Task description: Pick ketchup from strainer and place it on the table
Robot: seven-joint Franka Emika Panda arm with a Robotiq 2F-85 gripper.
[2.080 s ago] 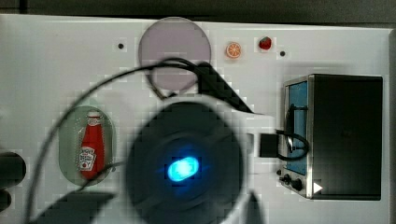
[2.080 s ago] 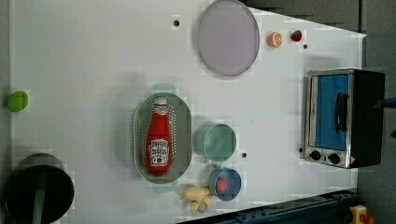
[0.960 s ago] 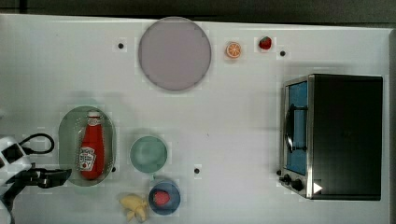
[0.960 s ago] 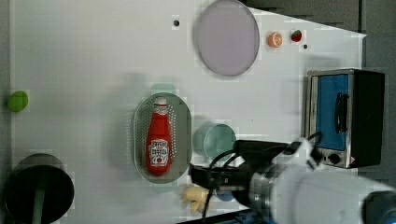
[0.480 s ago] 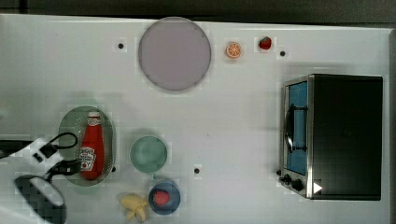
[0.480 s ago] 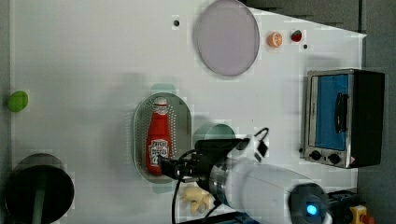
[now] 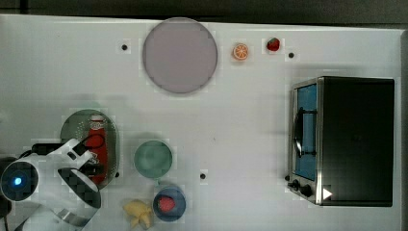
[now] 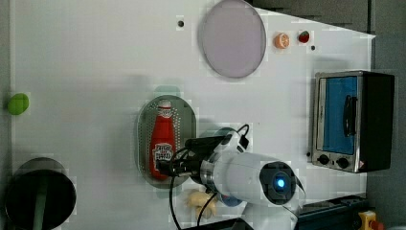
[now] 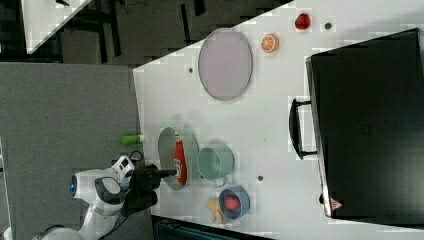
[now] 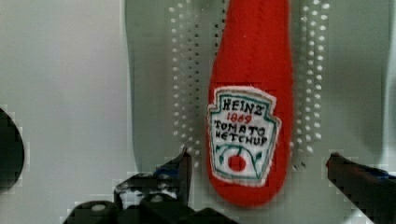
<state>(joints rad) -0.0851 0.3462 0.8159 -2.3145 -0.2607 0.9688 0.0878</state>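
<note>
Ketchup (image 10: pixel 252 107): one bottle, red, with a white cap and a white label that reads "Heinz tomato ketchup" and shows a small red tomato.
Where: lying flat inside the strainer (image 8: pixel 142 143), cap end toward the top view's top.
Strainer: one, pale green, oval, with rows of tiny holes in the bottom.
Gripper (image 10: pixel 261 186): one, black, low over the bottom end of the ketchup.
Fingers (image 10: pixel 180 170): spread wide, one on each side of the bottle's bottom end, not touching it, gripping nothing.
Arm (image 8: pixel 244 177): one, white, with a blue light, reaching in from the left view's bottom.
Bench (image 7: pixel 250 125): one, white and flat, with a few small dark holes.
Plate (image 7: pixel 179 54): one, round, grey-lilac, near the top view's top edge, well apart from the strainer.
Bowls: two. Teal bowl (image 7: pixel 153 159) just beside the strainer. Blue bowl (image 7: pixel 169 203) near it, with something red inside.
Yellow thing (image 7: pixel 138 213): one, touching the blue bowl; cannot tell what.
Orange slice (image 7: pixel 240 51): one, beside the plate.
Strawberry (image 7: pixel 273 44): one, small and red, just beside the orange slice.
Oven (image 7: pixel 342 140): one, black box with a blue door and a dark handle, at the top view's right.
Green thing (image 8: pixel 18 103): one, small, at the left view's left edge.
</note>
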